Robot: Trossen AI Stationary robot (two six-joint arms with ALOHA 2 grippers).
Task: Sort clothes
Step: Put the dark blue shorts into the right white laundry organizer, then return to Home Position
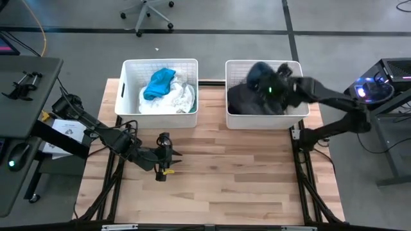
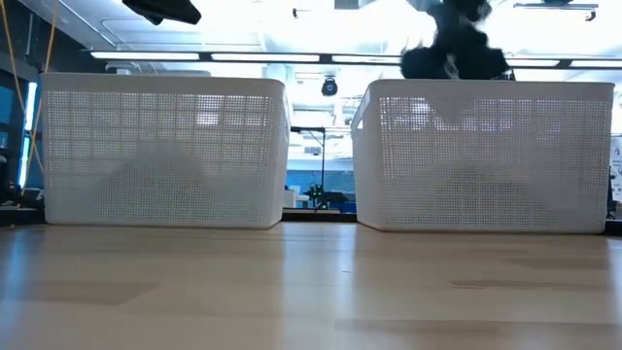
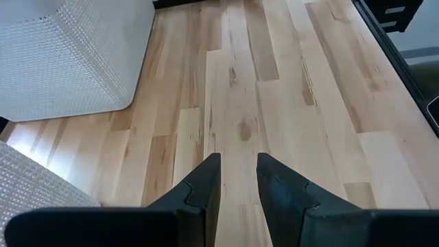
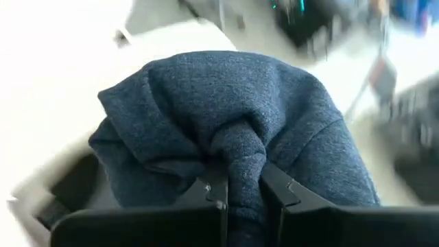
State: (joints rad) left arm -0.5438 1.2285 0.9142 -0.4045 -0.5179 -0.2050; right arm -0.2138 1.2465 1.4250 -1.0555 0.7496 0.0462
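Observation:
My right gripper [image 1: 273, 86] hovers over the right white basket [image 1: 232, 83], shut on a navy garment [image 1: 259, 73] that it holds above the rim. The garment also shows in the low view [image 2: 453, 49]. A dark grey garment [image 1: 253, 104] lies in that basket. The left white basket [image 1: 128, 83] holds a bright blue garment [image 1: 159, 83] on top of white cloth [image 1: 174, 99], with a teal edge [image 1: 193, 110]. My left gripper [image 1: 174, 154] hangs over the bare table in front of the left basket, slightly open and empty [image 3: 239, 163]. My right gripper pinches a bunched fold of the navy garment [image 4: 241, 154] between its two fingers [image 4: 212, 192]. Several layers are gathered there. The rest of the cloth bulges slack beyond the fingertips. The garment is lifted above the right basket's rim [image 2: 486, 86].
The two baskets stand side by side at the table's far edge, with a gap between them [image 1: 212, 90]. Bare wooden tabletop [image 1: 225, 179] runs in front of them. A desk with gear [image 1: 26, 77] stands off the table's left side.

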